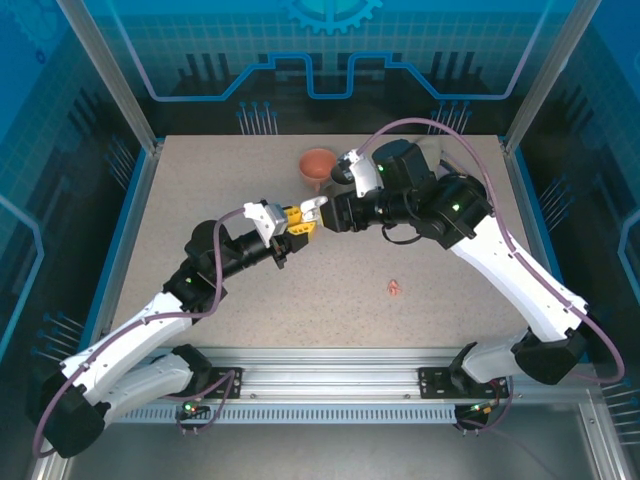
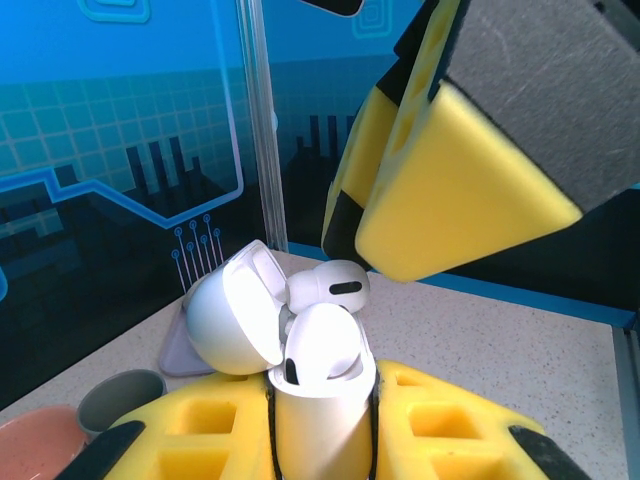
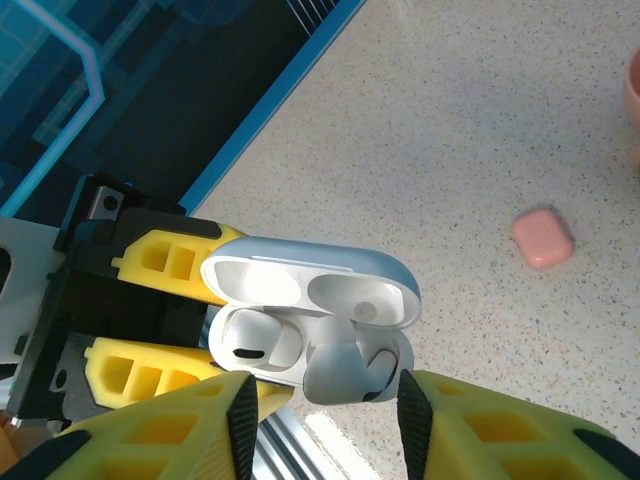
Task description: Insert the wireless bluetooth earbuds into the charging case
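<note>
- Your left jaws are closed on the case (image 2: 320,415). Their yellow fingers (image 2: 195,430) press on either side of its lower half. They hold it above the tabletop (image 1: 200,180), about mid-width and a little toward the far side.
- The case is white, and its lid (image 2: 235,320) is swung open to the left in the left wrist view.
- The first bud (image 3: 250,345), white, sits in the left socket as the right wrist camera sees it.
- The second bud (image 3: 345,372), also white, lies at the mouth of the right socket, just beside the first. It is not fully down.
- Your right jaws meet the case from the right and stand apart, with a gap wider than the second bud. That bud lies just beyond their fingertips (image 3: 500,430), and you cannot tell whether either finger touches it.
- An orange cup (image 1: 318,165) stands on the far side of the tabletop, just beyond the right jaws. The left wrist view shows a grey cup (image 2: 120,395) just beside it.
- A pink item (image 1: 394,289) lies on the tabletop, right of the case and nearer to you, well apart from it. It is too small to tell whether it is a case or buds.
</note>
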